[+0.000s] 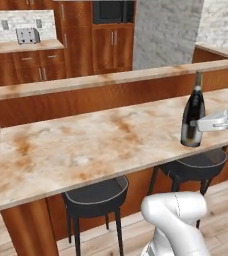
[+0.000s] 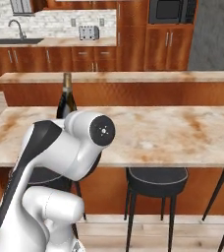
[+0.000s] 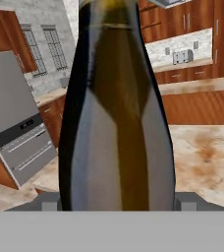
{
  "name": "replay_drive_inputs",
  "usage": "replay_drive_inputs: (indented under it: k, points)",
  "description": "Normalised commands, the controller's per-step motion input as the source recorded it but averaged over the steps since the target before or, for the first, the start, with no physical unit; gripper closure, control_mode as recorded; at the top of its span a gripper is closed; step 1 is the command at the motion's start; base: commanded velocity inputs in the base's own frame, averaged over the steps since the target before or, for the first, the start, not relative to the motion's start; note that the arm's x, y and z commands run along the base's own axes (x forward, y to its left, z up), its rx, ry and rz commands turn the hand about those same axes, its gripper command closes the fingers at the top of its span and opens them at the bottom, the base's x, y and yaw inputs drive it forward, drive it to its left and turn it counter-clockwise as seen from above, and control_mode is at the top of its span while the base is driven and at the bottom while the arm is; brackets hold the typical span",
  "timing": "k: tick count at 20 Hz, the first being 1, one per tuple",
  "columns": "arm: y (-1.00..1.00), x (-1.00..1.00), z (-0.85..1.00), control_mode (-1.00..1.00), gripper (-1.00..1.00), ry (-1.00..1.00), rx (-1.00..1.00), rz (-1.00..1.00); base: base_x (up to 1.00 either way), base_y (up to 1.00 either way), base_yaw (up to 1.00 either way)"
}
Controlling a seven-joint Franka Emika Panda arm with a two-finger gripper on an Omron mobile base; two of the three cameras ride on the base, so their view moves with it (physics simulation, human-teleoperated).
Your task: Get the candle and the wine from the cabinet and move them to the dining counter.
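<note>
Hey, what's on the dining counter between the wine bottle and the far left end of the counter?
Nothing. In the left base view the dining counter is bare stained stone from the wine bottle to its left end.

The white arm reaches out level from the right of the left base view, its tool (image 1: 202,124) closed around the wine bottle (image 1: 192,116), held upright.

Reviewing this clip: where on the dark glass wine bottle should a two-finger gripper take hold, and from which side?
Grip the dark glass wine bottle on its wide lower body, coming in level from the stool side of the beige marbled dining counter: it is held upright near that edge, its neck narrow.
</note>
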Motion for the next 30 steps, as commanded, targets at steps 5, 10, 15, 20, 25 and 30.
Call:
replay_drive_inputs:
  k: [5, 10, 15, 20, 25, 30]
  points:
    - [0.0, 0.0, 0.0, 1.0, 1.0, 0.0, 0.0, 0.0, 0.2, -0.51, 0.19]
    - [0.0, 0.0, 0.0, 1.0, 1.0, 0.0, 0.0, 0.0, 0.37, -0.43, 0.16]
    - [0.0, 0.0, 0.0, 1.0, 1.0, 0.0, 0.0, 0.0, 0.57, -0.3, 0.13]
    - [0.0, 0.0, 0.0, 1.0, 1.0, 0.0, 0.0, 0.0, 0.62, -0.26, 0.09]
    - [0.0, 0.0, 0.0, 1.0, 1.0, 0.0, 0.0, 0.0, 0.07, -0.04, 0.02]
    - [0.0, 0.0, 0.0, 1.0, 1.0, 0.0, 0.0, 0.0, 0.0, 0.0, 0.0]
